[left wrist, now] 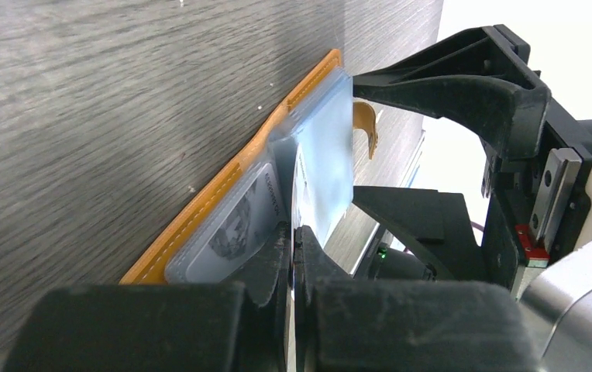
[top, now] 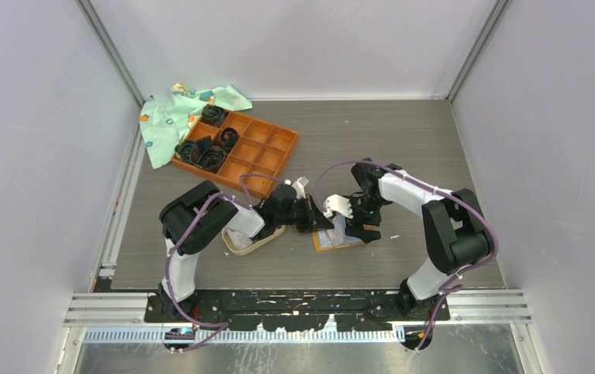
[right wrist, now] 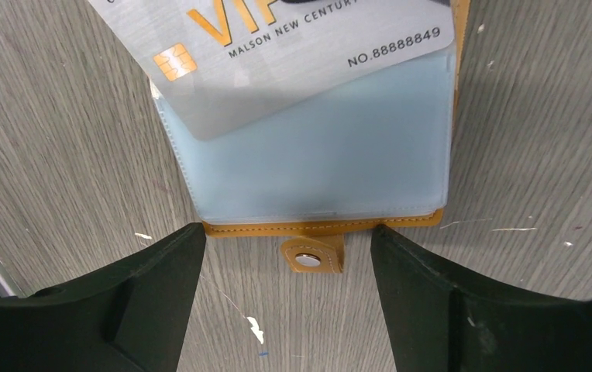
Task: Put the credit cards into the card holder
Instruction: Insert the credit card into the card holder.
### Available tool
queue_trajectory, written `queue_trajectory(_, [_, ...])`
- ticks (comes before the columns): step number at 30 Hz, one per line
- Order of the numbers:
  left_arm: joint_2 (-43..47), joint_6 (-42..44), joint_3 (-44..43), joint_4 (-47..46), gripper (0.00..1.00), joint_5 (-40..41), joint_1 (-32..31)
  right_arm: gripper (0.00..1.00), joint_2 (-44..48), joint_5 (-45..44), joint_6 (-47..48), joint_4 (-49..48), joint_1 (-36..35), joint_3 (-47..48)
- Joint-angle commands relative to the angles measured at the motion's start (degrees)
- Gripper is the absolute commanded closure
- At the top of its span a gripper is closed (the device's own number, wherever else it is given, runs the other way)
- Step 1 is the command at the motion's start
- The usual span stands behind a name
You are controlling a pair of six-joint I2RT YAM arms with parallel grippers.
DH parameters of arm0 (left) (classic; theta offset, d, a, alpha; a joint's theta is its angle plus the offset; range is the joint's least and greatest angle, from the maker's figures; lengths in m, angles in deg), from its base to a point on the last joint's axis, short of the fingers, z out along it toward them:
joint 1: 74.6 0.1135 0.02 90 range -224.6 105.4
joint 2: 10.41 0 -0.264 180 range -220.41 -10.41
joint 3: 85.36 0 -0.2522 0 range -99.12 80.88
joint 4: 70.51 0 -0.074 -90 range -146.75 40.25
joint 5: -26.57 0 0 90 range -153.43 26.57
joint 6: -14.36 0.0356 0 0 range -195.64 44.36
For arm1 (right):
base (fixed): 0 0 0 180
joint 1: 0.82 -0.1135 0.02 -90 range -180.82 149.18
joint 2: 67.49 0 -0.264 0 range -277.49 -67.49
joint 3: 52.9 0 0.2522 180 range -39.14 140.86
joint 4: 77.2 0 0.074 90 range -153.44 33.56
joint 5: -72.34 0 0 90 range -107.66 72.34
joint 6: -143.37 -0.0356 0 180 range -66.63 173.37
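Left fingers (left wrist: 266,267) are clamped tight on a silver card (right wrist: 301,62), holding it slanted with one corner over the clear pocket (right wrist: 316,167) of the open orange wallet (right wrist: 262,229). Wallet's lying flat on the surface (right wrist: 60,155). Right fingers (right wrist: 146,302) are spread wide, one either side of its snap tab (right wrist: 312,256), not gripping anything.

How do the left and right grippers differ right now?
The left gripper is shut on the silver card; the right gripper is open, empty. The left gripper holds the card over the card holder's clear pocket; the right gripper straddles its snap tab. Both work the same holder.
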Motion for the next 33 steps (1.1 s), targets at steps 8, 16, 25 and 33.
queue_trajectory(8, [-3.14, -1.09, -2.24, 6.79, 1.00, -4.19, 0.84, 0.17, -2.29, 0.76, -0.20, -0.13, -1.51, -0.32])
queue_trajectory(16, [-3.48, -1.73, -2.67, 8.83, 1.00, -4.85, 0.97, 0.17, -2.81, -0.03, -0.71, -0.70, -2.11, -0.25])
queue_trajectory(25, [-4.39, -1.54, -4.43, 11.25, 1.00, -5.61, 1.19, 0.17, -2.80, -0.30, -0.72, -1.20, -3.19, -0.41])
queue_trajectory(33, [-5.55, -1.83, -5.67, 10.83, 1.00, -6.06, 1.23, 0.18, -3.01, -0.65, -0.90, -1.34, -4.02, -0.33])
